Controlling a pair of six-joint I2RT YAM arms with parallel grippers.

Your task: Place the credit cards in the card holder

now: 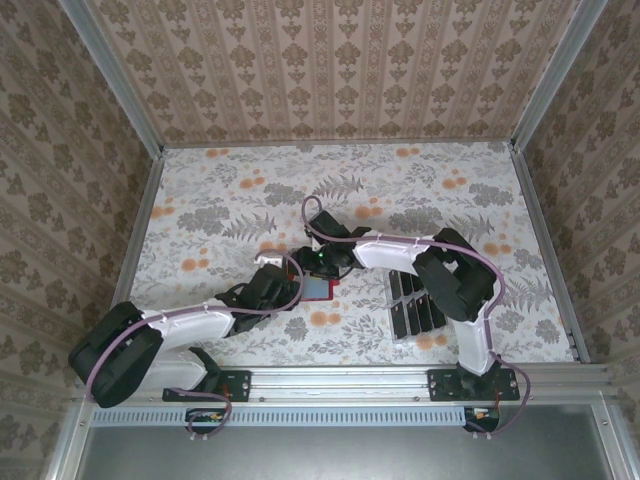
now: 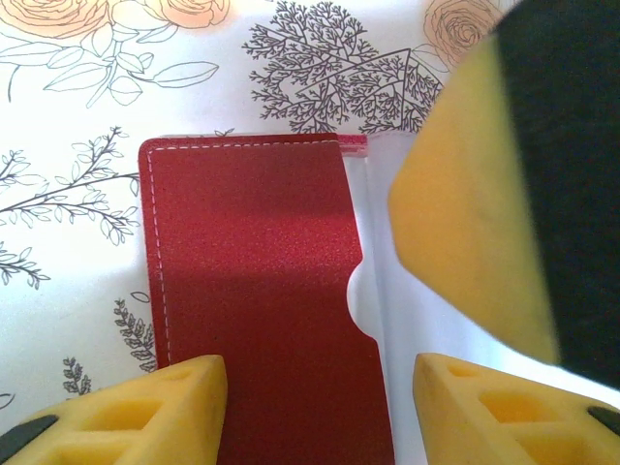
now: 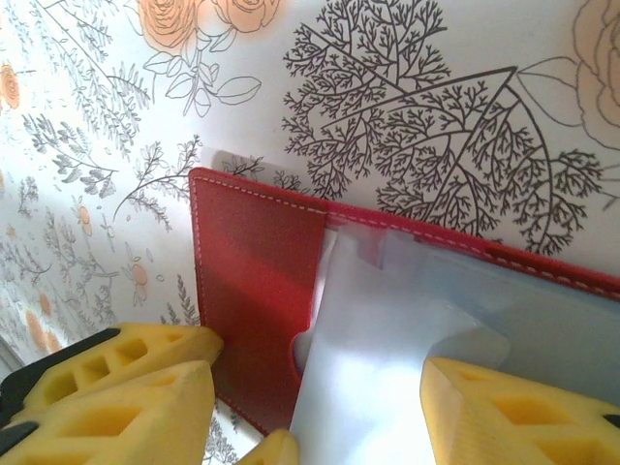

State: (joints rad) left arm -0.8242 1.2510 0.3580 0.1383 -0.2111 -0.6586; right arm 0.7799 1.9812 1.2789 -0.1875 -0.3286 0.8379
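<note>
A: Well, risks, large to small. The counter point(image 1: 450, 200) is flat and printed, with nothing fencing in the card holder point(image 2: 252, 271). It lies open at the middle, between both arms. A sideways nudge would likely skate it off.

B: Hands?

A: The left hand point(image 2: 320, 378) is released, fingers apart, straddling the holder's near edge. I cannot tell whether it touches. The right hand point(image 3: 320, 363) is likewise spread and empty, over the clear pocket point(image 3: 387, 349). One of its fingers crowds the left wrist view, just beside the pocket. Judged: the hands are close enough to collide if either swings without the other yielding.

B: Cards?

A: The credit cards point(image 1: 415, 300) lie in a row well apart from the holder, on its right by the right arm. Neither hand has one, and I see none in the holder.

B: Smallest worry?

A: The pocket mouth. The film is thin and lies flat, so a card edge may catch the lip or ride over it, shoving the holder instead of entering. Pinning the red flap would help.
</note>
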